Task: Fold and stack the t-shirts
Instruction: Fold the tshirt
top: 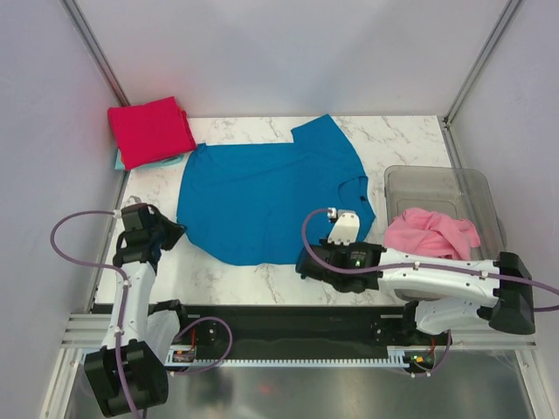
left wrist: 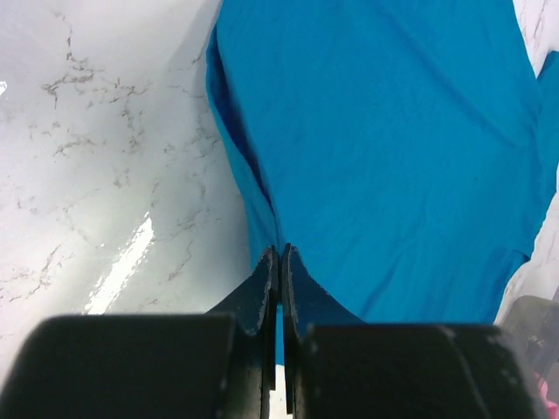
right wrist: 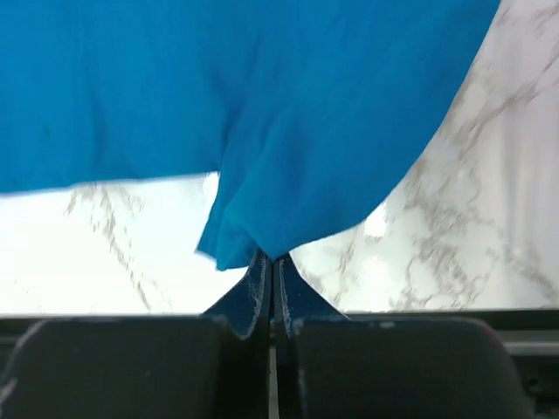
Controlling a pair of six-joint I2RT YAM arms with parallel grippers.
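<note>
The bright blue t-shirt lies spread on the marble table. My left gripper is shut on its left edge; in the left wrist view the cloth runs into the closed tips. My right gripper is shut on its near hem; in the right wrist view the cloth bunches at the closed tips. The crimson red t-shirt lies folded at the back left on the pale teal one, of which only an edge shows. The pink t-shirt lies crumpled in the tub.
A clear plastic tub stands at the right edge of the table. White walls with metal frame posts close in the back and sides. Bare marble shows between the shirt's near hem and the arm bases.
</note>
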